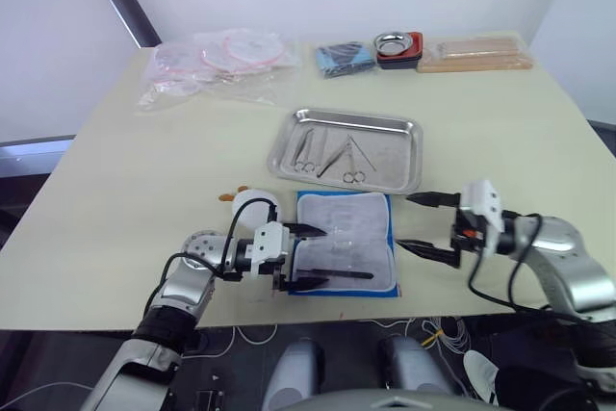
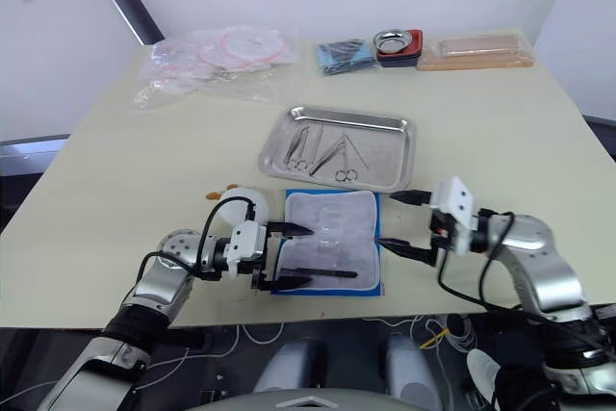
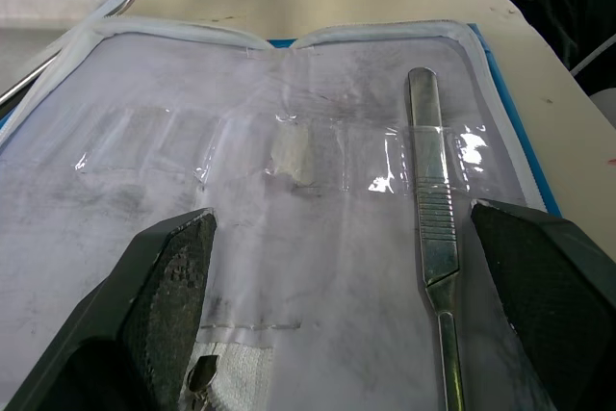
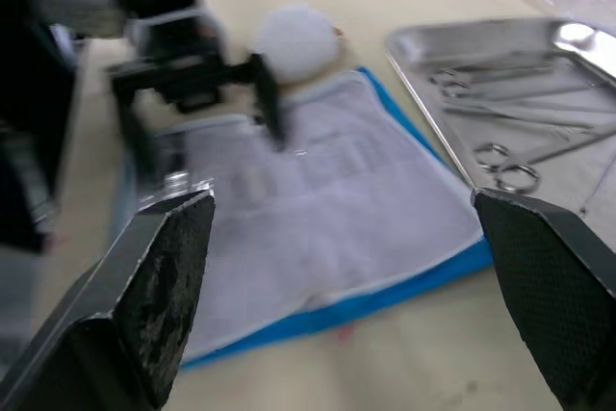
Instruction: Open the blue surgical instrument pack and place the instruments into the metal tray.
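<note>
Blue-edged and laid open, the pack (image 1: 346, 241) lies flat on the worktop (image 1: 125, 180) near the front edge, its grey-white lining up and its clear slots showing. One slender metal tool (image 3: 429, 228) is left on the lining, lying along the near edge with its flat ribbed handle under a clear strap.

Just behind the pack sits the tray (image 1: 409, 156), not touching it. Inside it lie several instruments (image 1: 329, 155): ring-handled scissors or forceps and thinner straight pieces, grouped toward its left half.

The left hand (image 1: 306, 257) hovers over the pack's left edge, fingers spread wide, one over the lining's middle and one by the tool on the near edge; it holds nothing. A round white object (image 1: 253, 205) rests just beside the pack's far left corner, behind this hand.

The right hand (image 1: 423, 224) is off the pack's right edge, fingers pointing toward the pack and wide apart, empty.

Along the far edge of the worktop are clear plastic bags (image 1: 214, 60), a small blue packet (image 1: 345, 58), a round metal bowl (image 1: 395, 43) in a red holder, and a tan flat package (image 1: 476, 53).
</note>
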